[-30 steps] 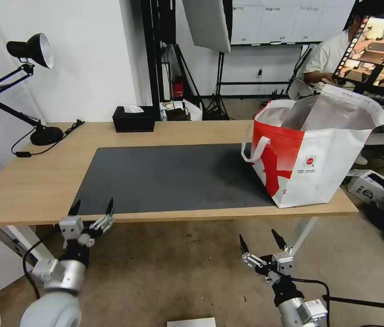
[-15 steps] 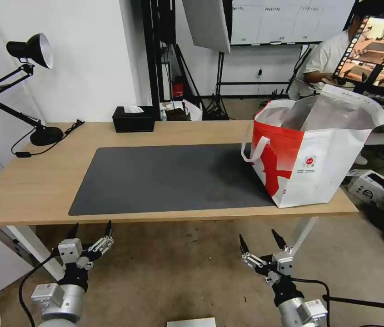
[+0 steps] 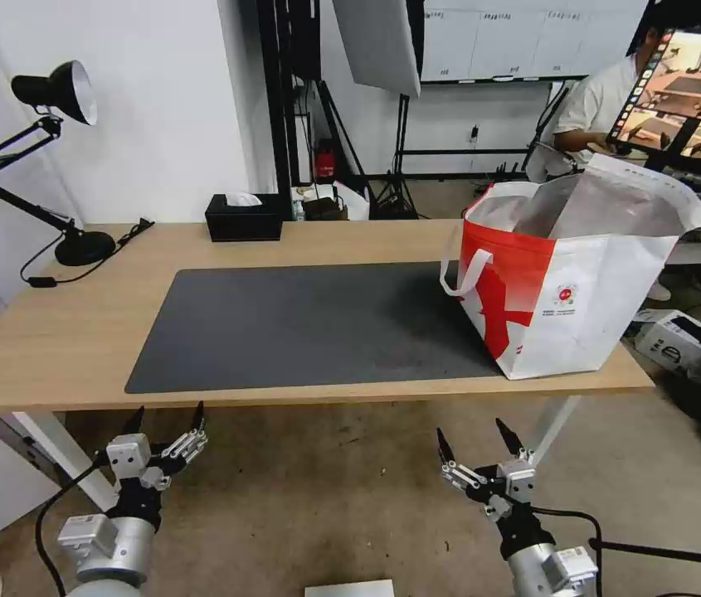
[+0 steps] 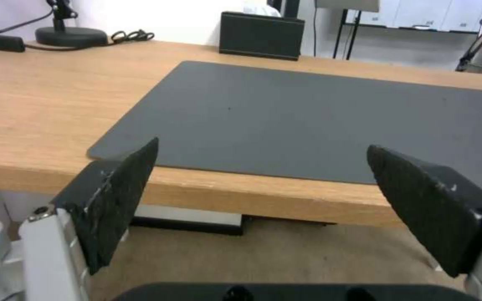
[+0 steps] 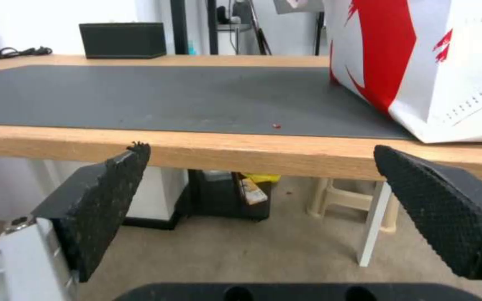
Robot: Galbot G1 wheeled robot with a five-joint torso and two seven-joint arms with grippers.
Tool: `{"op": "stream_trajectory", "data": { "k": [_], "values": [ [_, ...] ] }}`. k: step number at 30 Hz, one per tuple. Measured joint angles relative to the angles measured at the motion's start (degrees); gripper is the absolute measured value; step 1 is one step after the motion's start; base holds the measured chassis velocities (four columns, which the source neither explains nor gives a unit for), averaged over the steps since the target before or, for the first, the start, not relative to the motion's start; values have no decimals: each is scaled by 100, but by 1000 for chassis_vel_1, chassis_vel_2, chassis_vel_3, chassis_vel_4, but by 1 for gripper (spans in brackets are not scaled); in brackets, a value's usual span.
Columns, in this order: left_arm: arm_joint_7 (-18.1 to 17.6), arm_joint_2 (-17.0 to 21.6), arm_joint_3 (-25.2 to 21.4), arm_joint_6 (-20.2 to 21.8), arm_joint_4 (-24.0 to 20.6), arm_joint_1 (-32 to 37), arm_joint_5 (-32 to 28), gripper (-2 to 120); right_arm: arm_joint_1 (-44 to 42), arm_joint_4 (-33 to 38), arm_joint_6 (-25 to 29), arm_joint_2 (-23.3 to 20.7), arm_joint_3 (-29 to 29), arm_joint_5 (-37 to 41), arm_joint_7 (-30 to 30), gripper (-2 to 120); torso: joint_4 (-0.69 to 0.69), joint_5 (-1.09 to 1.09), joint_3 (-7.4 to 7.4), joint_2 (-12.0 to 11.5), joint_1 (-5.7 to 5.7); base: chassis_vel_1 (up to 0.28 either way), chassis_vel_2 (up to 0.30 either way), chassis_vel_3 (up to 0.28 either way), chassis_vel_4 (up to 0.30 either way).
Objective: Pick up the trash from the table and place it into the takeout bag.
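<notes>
The takeout bag [image 3: 566, 286], white and red with a foil lining, stands open at the right end of the table [image 3: 60, 332], partly on the dark grey mat [image 3: 309, 323]. The bag's red-and-white side [image 5: 425, 67] fills a corner of the right wrist view. The trash is out of view. My left gripper [image 3: 166, 417] hangs open below the table's front edge at the left, its fingers [image 4: 113, 196] spread wide. My right gripper [image 3: 476, 438] is open too, low in front of the table at the right, empty.
A black desk lamp [image 3: 55, 149] stands at the table's far left and a black tissue box [image 3: 244, 217] at the back edge. A tiny red speck [image 5: 276, 125] lies on the mat [image 5: 157, 98]. A white table leg [image 5: 372, 223] is under the right end.
My left gripper has dropped from the table's front edge to below it and now holds still. The right gripper and the bag have not moved.
</notes>
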Motion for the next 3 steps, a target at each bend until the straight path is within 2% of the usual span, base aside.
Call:
{"op": "stream_trajectory", "data": {
  "k": [3],
  "values": [
    [-1,2,2,1,0,-2,-2,100,0,0,0,0,0,0,0,100,0,0,0,0,0,0,0,0,0]
  ]
}}
